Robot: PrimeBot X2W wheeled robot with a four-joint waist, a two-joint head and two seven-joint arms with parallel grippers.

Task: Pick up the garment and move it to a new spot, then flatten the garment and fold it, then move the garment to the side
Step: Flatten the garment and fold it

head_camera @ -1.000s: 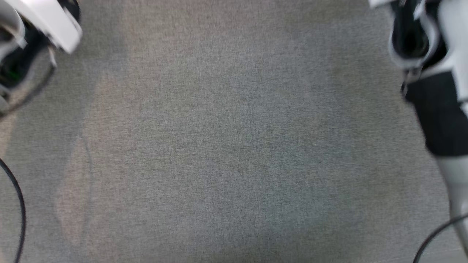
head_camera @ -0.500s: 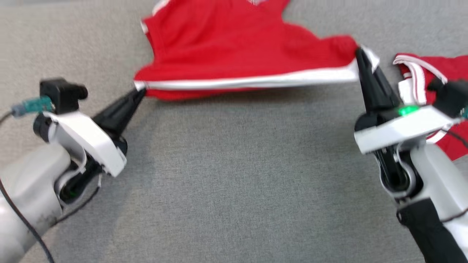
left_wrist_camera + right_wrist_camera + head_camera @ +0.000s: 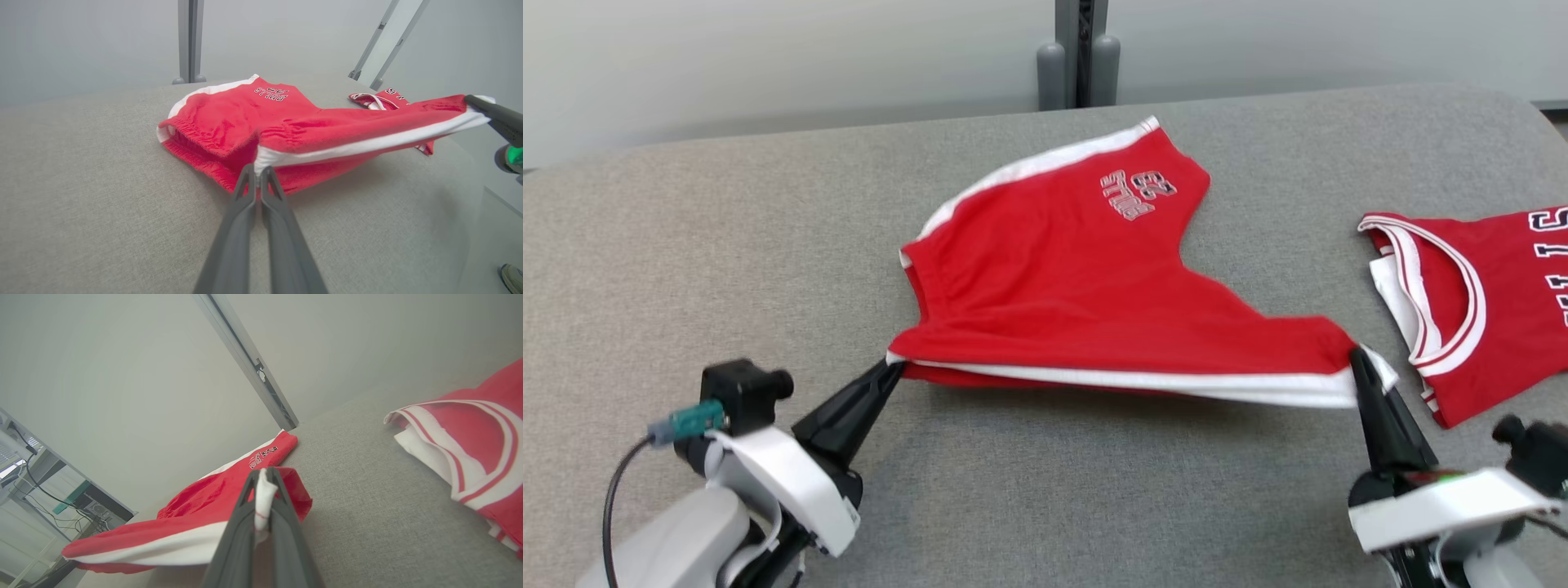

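Observation:
The garment (image 3: 1086,278) is a pair of red shorts with white side stripes and a small printed logo, lying on the grey padded table (image 3: 1045,490). Its near edge is lifted and stretched between my two grippers. My left gripper (image 3: 892,367) is shut on the left corner of the waistband, seen close up as the garment (image 3: 286,130) pinched in the left gripper (image 3: 257,168). My right gripper (image 3: 1357,355) is shut on the right corner; in the right wrist view the white hem sits pinched in the right gripper (image 3: 263,475), with the garment (image 3: 196,522) trailing left.
A second red garment, a jersey (image 3: 1470,302) with white trim and dark numbers, lies flat at the table's right. A grey post (image 3: 1078,57) stands behind the table's far edge against a pale wall. A shoe (image 3: 512,277) shows on the floor at right.
The head camera has tilted up from bare table cloth to the whole garment and far wall. Both grippers stay shut on the shorts' corners, the edge stretched between them.

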